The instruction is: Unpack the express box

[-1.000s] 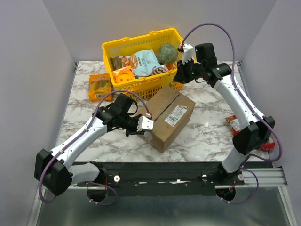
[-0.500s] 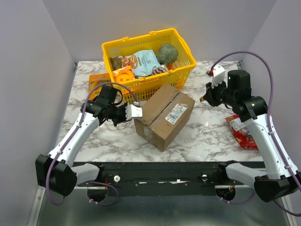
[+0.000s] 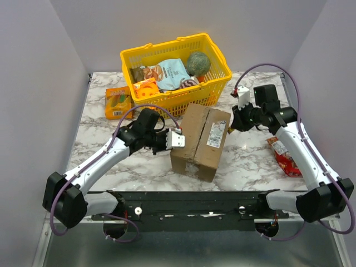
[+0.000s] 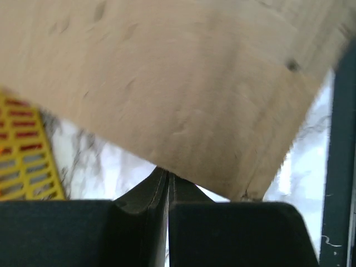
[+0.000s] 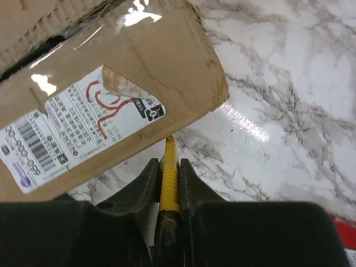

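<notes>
Orange cardboard is showing at the far left, where a small snack box (image 3: 118, 103) is lying on the marble table (image 3: 250, 164) beside the yellow basket (image 3: 172, 99) of groceries. Moving right, the left gripper (image 3: 177, 139) is pressing its 2 fingers together on nothing and resting their tips against the left wall of the express box (image 3: 200, 142). That box is sitting mid-table, just in front of the basket, with glossy clear tape (image 5: 111, 33) running over its top seam and a white label (image 5: 72, 125) facing up. At its right-hand top corner the right gripper (image 3: 232, 125) is pinching a thin yellow tool (image 5: 169, 167), whose tip is pointing at the carton's edge just below the label. Further right, a red packet (image 3: 285, 157) is lying on the marble.

The carton is looking stiff yet easy to dent, and its plain faces are probably offering little to pinch. Its weight cannot be told. Bracing 2 opposite walls, or taking a flap edge once the tape is parted, seems the safest hold.
</notes>
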Tool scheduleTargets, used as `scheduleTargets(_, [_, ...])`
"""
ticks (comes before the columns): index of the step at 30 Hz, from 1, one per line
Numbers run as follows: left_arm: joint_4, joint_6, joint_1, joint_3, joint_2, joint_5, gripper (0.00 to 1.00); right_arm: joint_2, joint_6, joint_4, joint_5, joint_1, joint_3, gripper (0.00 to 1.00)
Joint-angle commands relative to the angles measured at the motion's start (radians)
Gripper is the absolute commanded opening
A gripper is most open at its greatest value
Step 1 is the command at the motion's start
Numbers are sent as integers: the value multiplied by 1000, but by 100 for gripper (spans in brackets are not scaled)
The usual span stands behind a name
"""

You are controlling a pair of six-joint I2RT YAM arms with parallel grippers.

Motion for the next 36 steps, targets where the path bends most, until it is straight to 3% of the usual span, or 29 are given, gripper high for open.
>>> scheduleTargets(1, [40, 82, -68, -55, -54, 136, 11, 96, 14, 69, -98, 28, 109, 0])
scheduleTargets(6, [-69, 240, -76, 56, 18, 175, 14, 201, 19, 84, -134, 176, 217, 0])
scheduleTargets(12, [-150, 217, -85, 135, 9, 190, 14, 358, 17, 109, -133, 365, 371, 0])
scheduleTargets(15, [-285, 241, -82, 169, -23, 152, 14, 408, 58, 106, -89, 370, 425, 0])
scheduleTargets(19, [-399, 268, -69, 143, -102, 95, 15, 355, -13, 103, -10, 362, 378, 0])
scheduleTargets(24, [-361, 159, -48, 122, -237, 66, 13, 198, 29, 112, 132, 255, 272, 0])
scheduleTargets(28, [-246, -37, -42, 143, -261, 22, 10, 68, 57, 85, 204, 198, 195, 0])
scheduleTargets(31, [-149, -157, 12, 148, -241, -64, 2, -23, 80, 57, 238, 186, 113, 0])
scheduleTargets(34, [47, -293, 27, 134, -206, -544, 0, -92, 98, 23, 228, 186, 19, 0])
scheduleTargets(36, [181, -303, 126, 129, -195, -685, 0, -127, 117, 17, 194, 186, -28, 1])
